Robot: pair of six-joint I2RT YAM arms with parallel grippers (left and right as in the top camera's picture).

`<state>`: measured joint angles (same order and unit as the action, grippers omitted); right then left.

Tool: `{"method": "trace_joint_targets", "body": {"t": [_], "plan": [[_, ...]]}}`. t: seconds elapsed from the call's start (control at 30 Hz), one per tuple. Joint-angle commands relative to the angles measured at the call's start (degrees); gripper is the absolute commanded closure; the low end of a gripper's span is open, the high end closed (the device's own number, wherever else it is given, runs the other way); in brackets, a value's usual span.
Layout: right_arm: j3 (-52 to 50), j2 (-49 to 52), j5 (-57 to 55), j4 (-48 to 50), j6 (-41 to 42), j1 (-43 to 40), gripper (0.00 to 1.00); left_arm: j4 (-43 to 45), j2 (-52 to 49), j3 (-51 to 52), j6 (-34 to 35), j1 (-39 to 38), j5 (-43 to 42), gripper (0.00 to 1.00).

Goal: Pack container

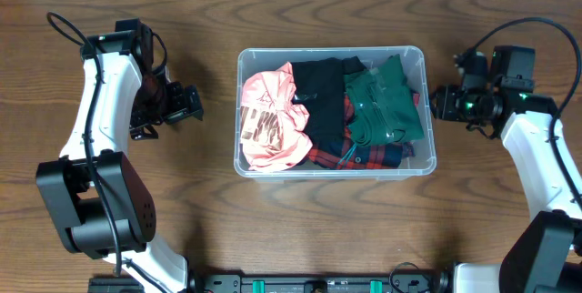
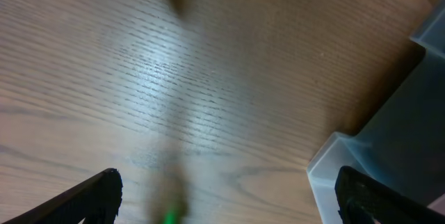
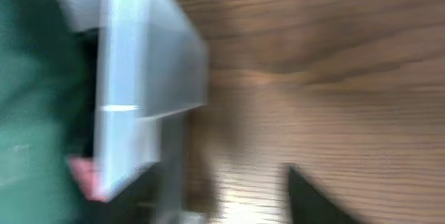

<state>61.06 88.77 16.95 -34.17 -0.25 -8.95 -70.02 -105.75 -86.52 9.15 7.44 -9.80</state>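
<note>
- Squarely in the middle of the wooden table [image 1: 209, 225] sits the container [image 1: 332, 172] — clear plastic, upright, filled with clothes.
- Inside lie a pink garment [image 1: 271, 120] at the left, a black garment [image 1: 320, 93] beside it, a green garment [image 1: 386, 102] at the right, and red plaid cloth [image 1: 364, 155] along the front wall.
- Off to the container's left is the left gripper [image 1: 186, 104], its fingers [image 2: 97, 196] spread wide with nothing between them.
- By the container's right wall is the right gripper [image 1: 441, 102] — its wrist view is blurred, but its fingers are parted about halfway.
</note>
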Motion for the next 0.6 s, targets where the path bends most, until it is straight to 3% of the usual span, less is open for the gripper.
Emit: {"method": "trace_joint_targets", "body": {"t": [0.0, 0.17, 0.4, 0.57], "plan": [[1.64, 0.07, -3.85, 2.43, -0.26, -0.15, 0.01, 0.83, 0.44, -0.57, -0.5, 0.31, 5.44, 0.02], [1.64, -0.07, -8.61, 6.86, -0.35, -0.61, 0.01, 5.16, 0.44, -0.57, -0.48, 0.33, 16.17, 0.02], [1.73, -3.98, -9.49, 2.12, -0.96, -0.85, 0.01, 5.14, 2.43, -0.61, -0.48, 0.37, 13.86, 0.02], [1.73, -12.94, -15.56, -0.46, 0.55, -0.85, 0.01, 6.45, 11.19, 0.39, -0.5, 0.35, 13.84, 0.02]]}}
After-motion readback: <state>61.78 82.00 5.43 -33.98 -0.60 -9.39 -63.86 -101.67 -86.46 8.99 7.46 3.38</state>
